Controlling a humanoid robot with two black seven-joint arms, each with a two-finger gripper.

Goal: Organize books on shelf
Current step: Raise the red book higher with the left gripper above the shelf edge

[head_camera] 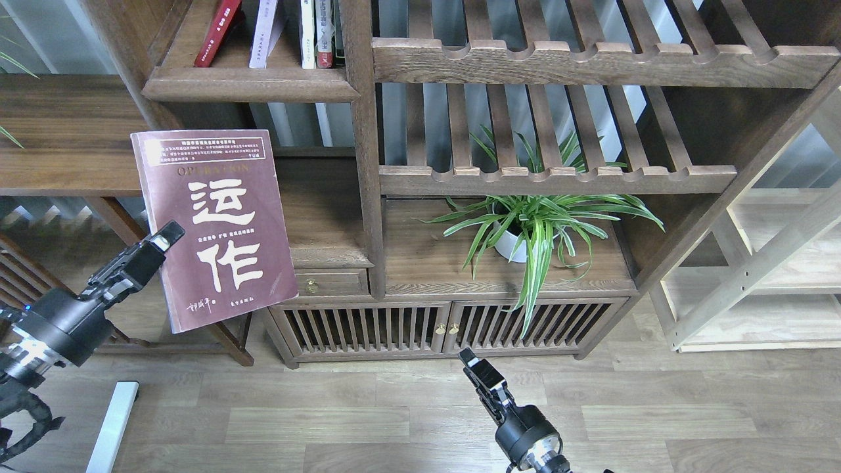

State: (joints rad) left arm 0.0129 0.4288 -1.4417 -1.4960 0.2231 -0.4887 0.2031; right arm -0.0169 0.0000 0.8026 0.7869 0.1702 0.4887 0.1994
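My left gripper is shut on the left edge of the large maroon book with big white Chinese characters, holding it upright in the air in front of the cabinet, below the shelf. The shelf is a dark-brown board at the upper left; on it stand a thin red book leaning, a lavender-white book and white books. My right gripper hangs low over the floor at the bottom centre, empty; its fingers look closed together.
Wide slatted racks fill the right of the bookcase. A potted spider plant stands on the cabinet top. A small drawer and slatted doors are below. Pale wood shelving stands at right, a dark table at left.
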